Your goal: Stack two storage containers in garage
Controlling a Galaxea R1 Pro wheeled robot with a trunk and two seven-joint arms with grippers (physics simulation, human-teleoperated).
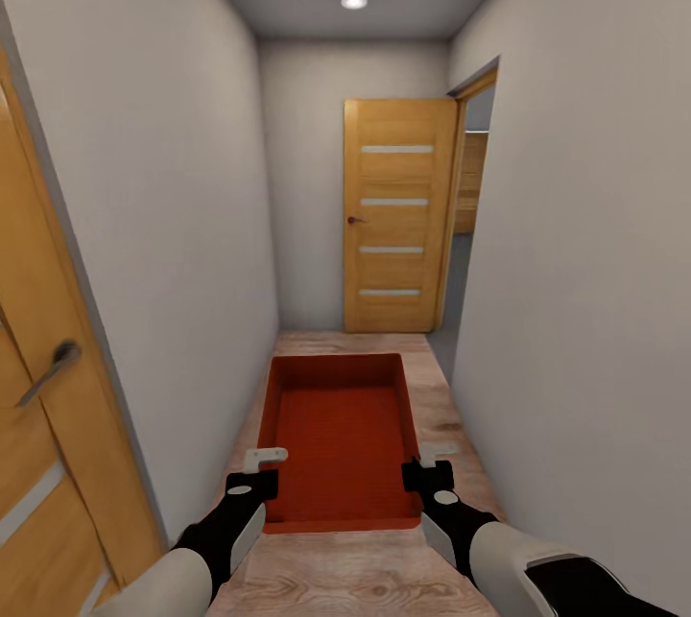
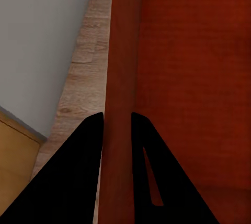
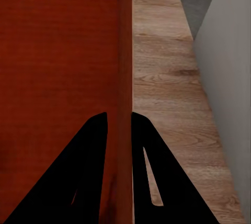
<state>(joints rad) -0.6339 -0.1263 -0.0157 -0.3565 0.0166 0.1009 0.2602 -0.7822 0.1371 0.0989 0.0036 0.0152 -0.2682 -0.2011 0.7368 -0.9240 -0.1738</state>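
Observation:
A red-orange storage container [image 1: 341,435] hangs level in front of me over the light wood planks of a narrow hallway. My left gripper [image 1: 261,463] is shut on its left side wall, and the left wrist view shows the two black fingers [image 2: 116,116] pinching that thin wall [image 2: 123,51]. On the opposite side, my right gripper [image 1: 432,462] is shut on the right wall, with its fingers [image 3: 119,115] either side of the rim [image 3: 125,35]. The container's flat bottom [image 3: 57,51] holds nothing.
Plain walls close in on both sides. A wooden door [image 1: 398,214] stands open at the hallway's far end beside a doorway [image 1: 470,204] with grey floor [image 1: 446,334] past it. Another wooden door with a lever handle [image 1: 48,372] is close on my left.

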